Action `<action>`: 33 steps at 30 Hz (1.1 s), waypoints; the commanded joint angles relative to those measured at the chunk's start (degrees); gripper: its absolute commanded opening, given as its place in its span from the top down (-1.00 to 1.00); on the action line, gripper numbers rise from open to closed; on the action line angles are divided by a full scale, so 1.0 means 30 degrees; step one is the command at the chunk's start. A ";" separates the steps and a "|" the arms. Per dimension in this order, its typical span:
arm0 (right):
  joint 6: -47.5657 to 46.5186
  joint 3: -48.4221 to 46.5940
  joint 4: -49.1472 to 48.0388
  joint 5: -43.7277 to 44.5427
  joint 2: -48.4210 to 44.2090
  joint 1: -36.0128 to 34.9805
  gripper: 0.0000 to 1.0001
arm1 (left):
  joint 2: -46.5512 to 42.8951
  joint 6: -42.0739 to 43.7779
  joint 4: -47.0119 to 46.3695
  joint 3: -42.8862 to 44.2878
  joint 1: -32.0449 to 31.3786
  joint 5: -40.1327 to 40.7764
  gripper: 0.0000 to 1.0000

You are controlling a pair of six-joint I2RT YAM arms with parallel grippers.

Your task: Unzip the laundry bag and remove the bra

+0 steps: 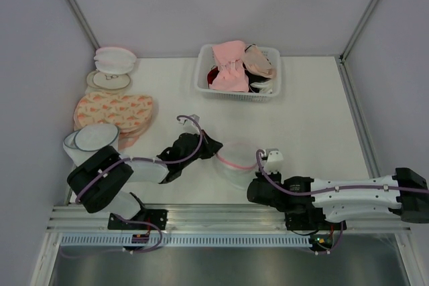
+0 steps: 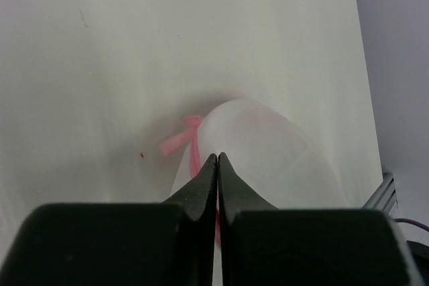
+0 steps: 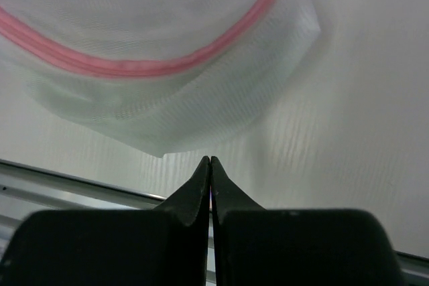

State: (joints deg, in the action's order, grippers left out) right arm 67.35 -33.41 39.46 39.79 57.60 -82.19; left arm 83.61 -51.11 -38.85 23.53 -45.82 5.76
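Observation:
The laundry bag point(image 1: 236, 161), a white mesh dome with pink zipper trim, lies zipped at the table's near middle. It also shows in the left wrist view point(image 2: 268, 152), with its pink pull tab point(image 2: 176, 142) on the left, and in the right wrist view point(image 3: 167, 78). My left gripper point(image 1: 214, 146) is shut and empty at the bag's left edge point(image 2: 218, 157). My right gripper point(image 1: 253, 187) is shut and empty just off the bag's near right corner point(image 3: 210, 159). The bra is hidden from view.
A white basket point(image 1: 201, 82) with pink and beige bras stands at the back. Flat orange-patterned bags point(image 1: 114, 110), a white mesh dome with a dark blue rim point(image 1: 94, 140) and more bags point(image 1: 115, 59) lie at the left. The metal rail point(image 1: 221, 216) runs along the near edge.

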 commanded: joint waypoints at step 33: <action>-1.1168 -0.3887 -1.4733 -0.6668 1.1877 1.4034 0.99 | -1.0994 -0.5697 0.0936 -0.6759 -0.7077 0.0949 0.96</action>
State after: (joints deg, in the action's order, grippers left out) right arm 38.57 -40.91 0.82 25.26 90.65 -42.28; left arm 52.45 -64.58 -39.07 4.21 -64.95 3.70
